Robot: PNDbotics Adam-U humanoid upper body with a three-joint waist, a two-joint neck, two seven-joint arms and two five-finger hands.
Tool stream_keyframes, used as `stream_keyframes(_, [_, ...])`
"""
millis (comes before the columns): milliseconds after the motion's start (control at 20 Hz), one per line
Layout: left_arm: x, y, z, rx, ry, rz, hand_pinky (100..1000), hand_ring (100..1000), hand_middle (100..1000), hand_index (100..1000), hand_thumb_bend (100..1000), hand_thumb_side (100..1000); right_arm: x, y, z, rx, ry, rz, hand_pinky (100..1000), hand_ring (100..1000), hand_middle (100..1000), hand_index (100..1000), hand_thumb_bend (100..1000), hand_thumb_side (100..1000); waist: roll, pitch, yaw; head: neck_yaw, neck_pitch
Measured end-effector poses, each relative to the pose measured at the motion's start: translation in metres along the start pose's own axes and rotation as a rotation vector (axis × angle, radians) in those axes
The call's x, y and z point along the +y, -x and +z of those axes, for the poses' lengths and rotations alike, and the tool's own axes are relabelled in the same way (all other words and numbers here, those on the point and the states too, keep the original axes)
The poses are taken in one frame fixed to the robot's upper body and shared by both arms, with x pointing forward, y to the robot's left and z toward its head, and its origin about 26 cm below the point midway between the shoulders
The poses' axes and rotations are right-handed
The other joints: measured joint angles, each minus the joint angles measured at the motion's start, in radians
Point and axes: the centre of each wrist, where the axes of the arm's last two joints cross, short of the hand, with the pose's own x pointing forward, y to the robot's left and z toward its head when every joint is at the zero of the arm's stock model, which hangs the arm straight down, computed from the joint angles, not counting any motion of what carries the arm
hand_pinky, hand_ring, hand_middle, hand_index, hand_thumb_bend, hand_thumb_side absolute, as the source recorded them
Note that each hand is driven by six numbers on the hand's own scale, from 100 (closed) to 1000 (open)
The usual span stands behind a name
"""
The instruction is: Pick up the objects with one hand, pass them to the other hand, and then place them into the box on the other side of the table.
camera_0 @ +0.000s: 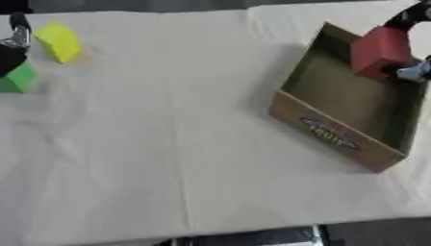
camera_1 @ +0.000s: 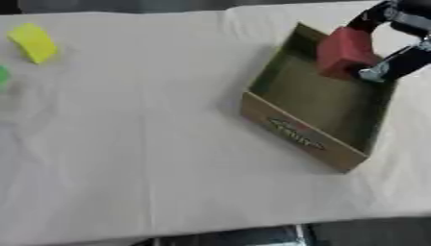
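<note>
Right hand up at the far right corner of the table, fingers and thumb curled round a red foam-like block, block hanging over the far right part of the open brown cardboard box. Box floor directly beneath, so only a drop left, by the look of it. Box set askew on the white tablecloth, long axis running from far edge toward near right. Over at the far left edge, left hand just showing, fingers impossible to read. Beside it a yellow block and a green block, both nearer the left hand.
</note>
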Motion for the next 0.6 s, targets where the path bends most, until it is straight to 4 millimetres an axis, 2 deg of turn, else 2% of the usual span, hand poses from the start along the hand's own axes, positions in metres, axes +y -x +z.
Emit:
stream_keyframes(300, [0.0, 0.0, 0.0, 0.002, -0.005, 0.002, 792, 741, 615, 798, 264, 309, 0.014, 0.005, -0.004, 0.015, -0.066, 0.029, 846, 658, 480, 605, 100, 227, 0.0, 0.0, 0.001, 0.0, 0.0])
stream_keyframes(500, [0.0, 0.0, 0.0, 0.0, -0.006, 0.003, 793, 742, 614, 798, 266, 306, 0.02, 0.008, -0.006, 0.02, -0.109, 0.058, 864, 727, 594, 717, 100, 245, 0.0, 0.0, 0.002, 0.001, 0.0])
stream_keyframes(600, [0.0, 0.0, 0.0, -0.001, -0.005, 0.003, 794, 743, 614, 797, 285, 296, 0.022, 0.01, -0.006, 0.019, -0.124, 0.069, 887, 775, 681, 791, 100, 245, 0.0, 0.0, 0.002, 0.002, 0.0])
